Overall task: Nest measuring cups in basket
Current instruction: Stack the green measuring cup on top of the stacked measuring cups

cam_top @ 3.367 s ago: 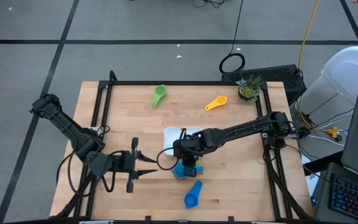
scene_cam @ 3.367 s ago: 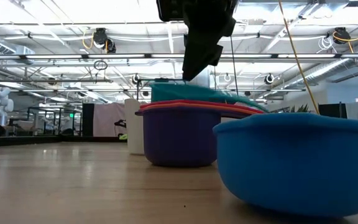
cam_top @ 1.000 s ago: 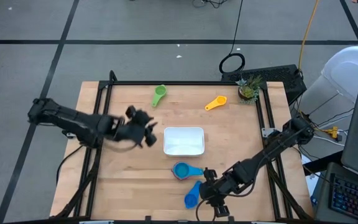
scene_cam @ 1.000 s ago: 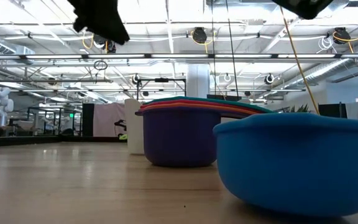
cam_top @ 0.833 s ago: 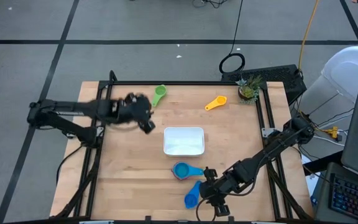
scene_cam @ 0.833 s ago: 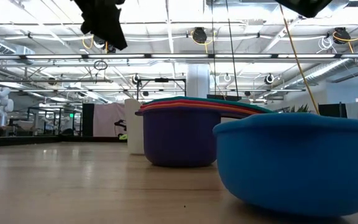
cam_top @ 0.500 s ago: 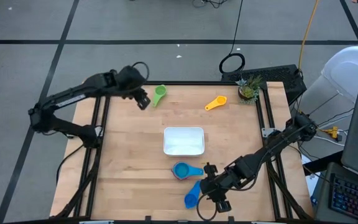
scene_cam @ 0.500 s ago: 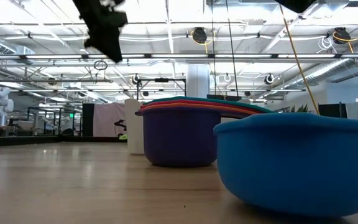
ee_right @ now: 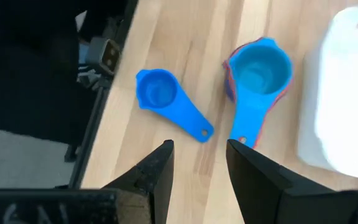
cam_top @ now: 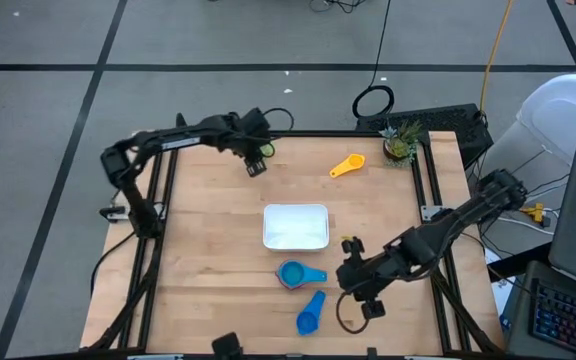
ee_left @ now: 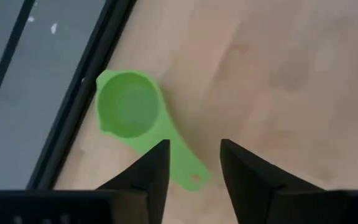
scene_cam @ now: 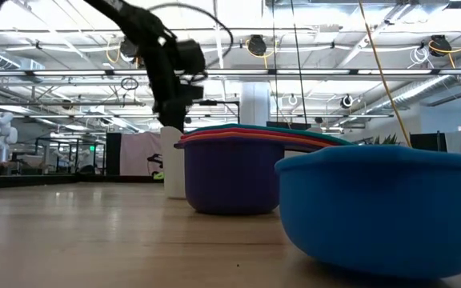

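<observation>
A green measuring cup (ee_left: 129,112) lies at the table's far left edge. My left gripper (ee_left: 193,149) hovers open above its handle end, one finger on each side, touching nothing. A yellow cup (cam_top: 347,165) lies at the far right. The white basket (cam_top: 296,226) sits mid-table with nothing in it. Near it stands a stack of nested cups (ee_right: 258,68), a light blue one on top. A blue cup (ee_right: 160,93) lies alone by the near edge. My right gripper (ee_right: 197,155) hangs open to the right of these, above the table.
A small potted plant (cam_top: 399,146) stands at the far right corner. Black frame rails (cam_top: 165,190) run along the table's edges. Bare wood lies left of the basket and between the basket and the far cups.
My left gripper has swung from the table's left middle to the far edge and come down over the green cup. My right gripper has risen and drawn back from the stack, a little toward the right. The light blue cup has settled into the stack; no other cup has moved.
</observation>
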Action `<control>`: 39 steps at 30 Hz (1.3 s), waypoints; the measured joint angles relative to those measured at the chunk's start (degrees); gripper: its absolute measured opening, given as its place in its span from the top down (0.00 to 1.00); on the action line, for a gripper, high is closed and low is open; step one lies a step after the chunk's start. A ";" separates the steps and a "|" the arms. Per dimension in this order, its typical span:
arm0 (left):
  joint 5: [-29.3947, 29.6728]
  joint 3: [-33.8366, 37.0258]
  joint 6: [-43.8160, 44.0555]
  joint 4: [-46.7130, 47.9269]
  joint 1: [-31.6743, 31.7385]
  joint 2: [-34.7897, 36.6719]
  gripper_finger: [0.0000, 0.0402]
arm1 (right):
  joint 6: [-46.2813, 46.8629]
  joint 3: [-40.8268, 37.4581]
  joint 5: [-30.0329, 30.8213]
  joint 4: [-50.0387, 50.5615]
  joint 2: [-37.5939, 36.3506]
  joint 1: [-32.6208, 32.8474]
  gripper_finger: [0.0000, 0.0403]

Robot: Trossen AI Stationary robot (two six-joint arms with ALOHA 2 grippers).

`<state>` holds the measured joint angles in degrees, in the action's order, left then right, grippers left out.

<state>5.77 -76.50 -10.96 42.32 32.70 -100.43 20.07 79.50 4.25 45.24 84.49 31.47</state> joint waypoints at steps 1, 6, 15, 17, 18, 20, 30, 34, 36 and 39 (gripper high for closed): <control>0.70 -0.23 -0.63 0.08 0.71 -1.21 0.61 | 0.00 0.00 0.53 0.08 -0.28 0.04 0.66; 1.47 -0.86 -3.77 0.40 4.50 -4.26 0.54 | -0.02 0.00 0.64 0.18 -0.66 0.09 0.66; 0.31 -0.90 -25.17 0.27 6.29 -4.51 0.56 | -1.46 0.00 1.97 0.51 -0.61 0.13 0.66; 0.30 -0.90 -31.52 0.11 6.04 -4.51 0.59 | -1.43 0.00 1.97 0.50 -0.61 0.13 0.66; 0.29 -0.90 -34.62 -0.09 5.83 -4.51 0.61 | -1.42 0.00 1.97 0.51 -0.61 0.13 0.66; 0.29 -0.90 -40.60 -0.45 5.54 -4.51 0.64 | -1.35 0.00 1.97 0.54 -0.61 0.13 0.66; 5.10 2.48 -65.83 -0.97 5.25 -4.49 0.66 | -1.31 -0.90 1.97 0.25 -0.64 0.13 0.66; 6.42 3.73 -69.43 -3.63 6.05 -4.51 0.58 | -1.25 -3.08 1.86 0.29 -0.61 0.13 0.66; 6.46 3.77 -71.22 -5.55 6.28 -4.49 0.53 | -1.00 -4.34 1.79 -0.01 -0.61 0.13 0.66; 6.26 3.82 -73.52 -9.86 6.22 -4.49 0.45 | -0.62 -5.82 1.75 0.03 -0.59 0.04 0.66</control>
<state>12.03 -72.69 -84.48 32.45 38.92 -104.92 19.45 73.68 6.00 45.27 83.90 31.51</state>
